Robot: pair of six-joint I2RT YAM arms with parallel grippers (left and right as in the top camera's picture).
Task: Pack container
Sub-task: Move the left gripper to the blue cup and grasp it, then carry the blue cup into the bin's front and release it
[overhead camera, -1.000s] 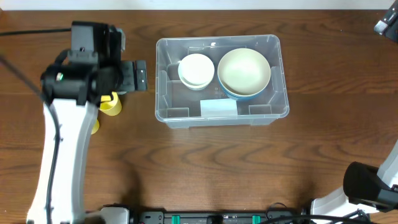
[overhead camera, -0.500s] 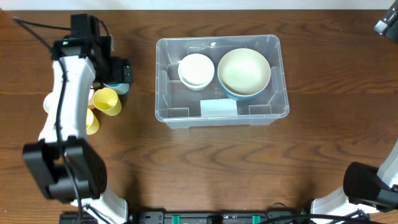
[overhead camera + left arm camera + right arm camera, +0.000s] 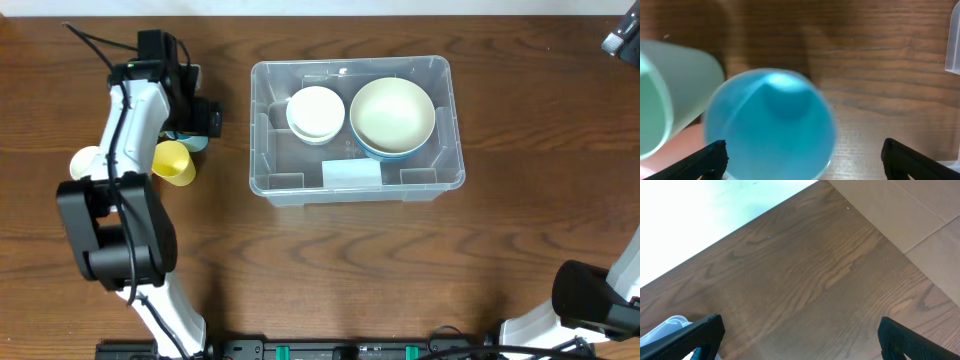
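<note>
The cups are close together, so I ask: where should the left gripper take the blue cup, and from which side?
Take the blue cup across its round wall under the rim, from above: its open mouth faces the left wrist camera. The left gripper is open; the pale green cup crowds one side.

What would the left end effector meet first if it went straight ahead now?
Probably the blue cup, which sits centred just ahead of the left end effector, between its open fingers; exact depth is unclear.
</note>
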